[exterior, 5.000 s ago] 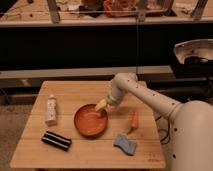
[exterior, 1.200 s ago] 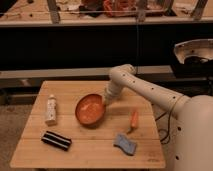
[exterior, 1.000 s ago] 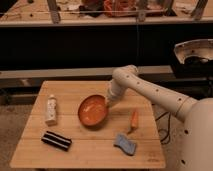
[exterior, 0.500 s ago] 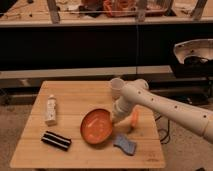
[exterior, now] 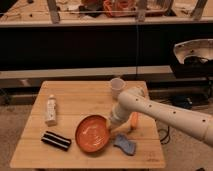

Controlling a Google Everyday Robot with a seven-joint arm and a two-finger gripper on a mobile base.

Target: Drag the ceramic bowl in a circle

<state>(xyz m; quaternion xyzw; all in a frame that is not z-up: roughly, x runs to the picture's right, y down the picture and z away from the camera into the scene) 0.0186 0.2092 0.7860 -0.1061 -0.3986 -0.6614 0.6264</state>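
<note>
The ceramic bowl (exterior: 92,133), wide, shallow and orange-red, is held just above the wooden table (exterior: 80,97) near its front middle. My gripper (exterior: 113,122) is at the bowl's right rim, touching it, with the white arm reaching in from the right. A small orange carrot-shaped item (exterior: 134,120) lies just right of the gripper, partly hidden by the arm.
A white bottle (exterior: 50,109) stands at the table's left. A black striped bar (exterior: 55,140) lies front left. A blue sponge (exterior: 125,144) lies right of the bowl, close to it. A dark shelf unit stands behind the table.
The bowl has moved from the table's middle toward the front edge and slightly left. My gripper moved with it at its right rim.
</note>
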